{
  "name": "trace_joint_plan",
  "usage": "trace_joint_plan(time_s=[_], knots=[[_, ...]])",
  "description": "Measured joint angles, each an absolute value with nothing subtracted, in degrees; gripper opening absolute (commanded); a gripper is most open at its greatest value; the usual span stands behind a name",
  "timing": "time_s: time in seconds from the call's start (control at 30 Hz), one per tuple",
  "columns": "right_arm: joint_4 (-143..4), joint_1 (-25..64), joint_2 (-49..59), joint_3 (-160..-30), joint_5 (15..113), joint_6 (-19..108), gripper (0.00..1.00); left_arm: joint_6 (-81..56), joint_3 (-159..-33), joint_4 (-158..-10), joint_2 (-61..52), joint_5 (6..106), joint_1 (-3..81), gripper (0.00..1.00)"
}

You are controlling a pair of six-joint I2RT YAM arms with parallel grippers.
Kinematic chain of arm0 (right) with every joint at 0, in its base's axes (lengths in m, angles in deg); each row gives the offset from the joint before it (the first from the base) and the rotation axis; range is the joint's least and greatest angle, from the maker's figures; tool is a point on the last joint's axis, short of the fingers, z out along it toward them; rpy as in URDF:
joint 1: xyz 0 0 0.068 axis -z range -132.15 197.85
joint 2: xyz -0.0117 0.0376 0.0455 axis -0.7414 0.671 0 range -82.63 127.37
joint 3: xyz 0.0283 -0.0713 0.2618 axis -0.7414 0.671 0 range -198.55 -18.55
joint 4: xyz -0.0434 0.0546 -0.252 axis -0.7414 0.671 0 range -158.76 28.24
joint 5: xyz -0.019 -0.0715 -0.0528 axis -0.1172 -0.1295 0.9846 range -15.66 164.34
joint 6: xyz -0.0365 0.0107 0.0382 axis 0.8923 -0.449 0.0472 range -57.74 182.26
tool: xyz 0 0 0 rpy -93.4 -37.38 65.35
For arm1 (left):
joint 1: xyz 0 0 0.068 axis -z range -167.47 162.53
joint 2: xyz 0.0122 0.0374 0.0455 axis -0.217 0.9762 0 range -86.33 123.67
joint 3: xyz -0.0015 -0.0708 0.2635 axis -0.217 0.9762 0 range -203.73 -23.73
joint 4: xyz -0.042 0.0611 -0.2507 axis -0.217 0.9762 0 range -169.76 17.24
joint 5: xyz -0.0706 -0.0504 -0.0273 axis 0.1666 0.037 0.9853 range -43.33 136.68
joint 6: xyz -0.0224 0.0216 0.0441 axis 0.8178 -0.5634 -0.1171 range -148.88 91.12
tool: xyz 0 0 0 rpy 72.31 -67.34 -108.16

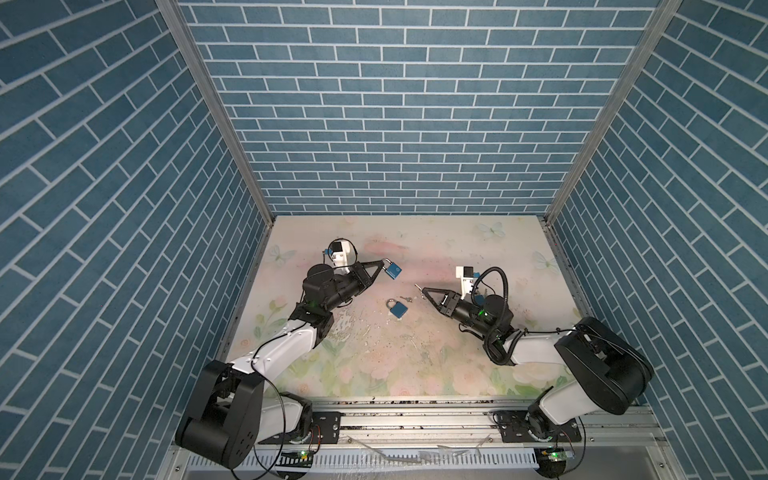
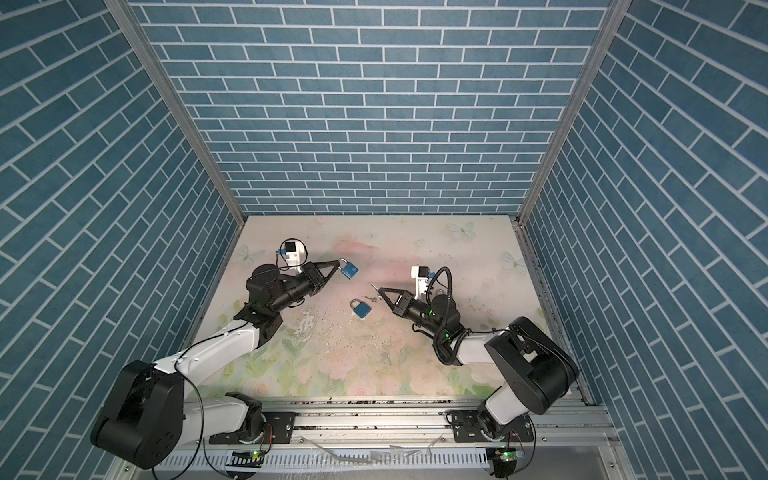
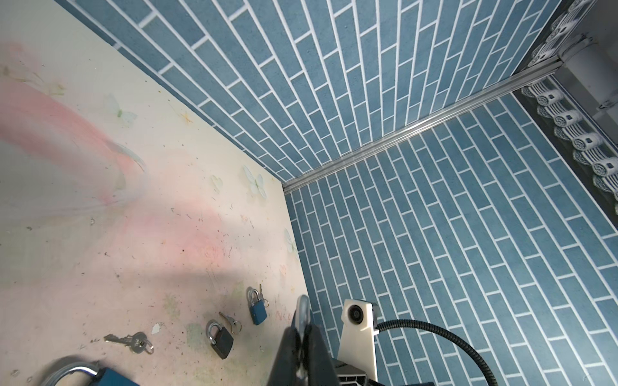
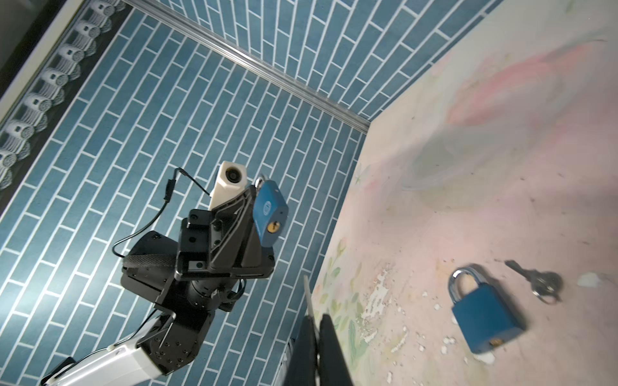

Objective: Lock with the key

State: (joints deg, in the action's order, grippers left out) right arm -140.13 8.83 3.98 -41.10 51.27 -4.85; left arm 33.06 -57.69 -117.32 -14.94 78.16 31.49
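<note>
Top views both show a cell closed on three sides by blue brick-pattern panels (image 1: 395, 124) and floored with a pale floral mat (image 1: 415, 357), scuffed and flaking near its middle. An aluminium rail (image 1: 415, 415) runs along the near edge and carries both arm bases.

The left gripper (image 1: 383, 262) is clamped on the steel shackle of a blue padlock (image 1: 393, 271), held up off the mat in the left rear part. In the right wrist view, the padlock's brass keyhole faces the camera. The right gripper (image 1: 423, 289) is pinched tight on a key (image 1: 417, 286). The blade sticks out past the fingertips toward the held padlock, with a clear gap between the two.

Nearer the rail than that gap, a second blue padlock (image 1: 397, 309) lies flat on the mat, with a loose key bunch (image 1: 407, 299) just beside its shackle. Open mat stretches behind both grippers to the back wall and along the right side. Both grippers stand well apart from the panels.
</note>
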Motion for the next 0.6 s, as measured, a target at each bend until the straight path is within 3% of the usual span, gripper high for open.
trace_joint_plan(time_s=[0.37, 0.6], knots=[[-114.9, 9.6, -12.5, -40.2, 53.4, 1.9, 0.0, 26.9, -53.9, -98.7, -25.5, 80.5, 30.6, 0.0], [-105.7, 9.5, -13.0, -42.0, 53.4, 4.3, 0.0, 25.1, -47.5, -91.1, -27.2, 80.8, 30.3, 0.0]])
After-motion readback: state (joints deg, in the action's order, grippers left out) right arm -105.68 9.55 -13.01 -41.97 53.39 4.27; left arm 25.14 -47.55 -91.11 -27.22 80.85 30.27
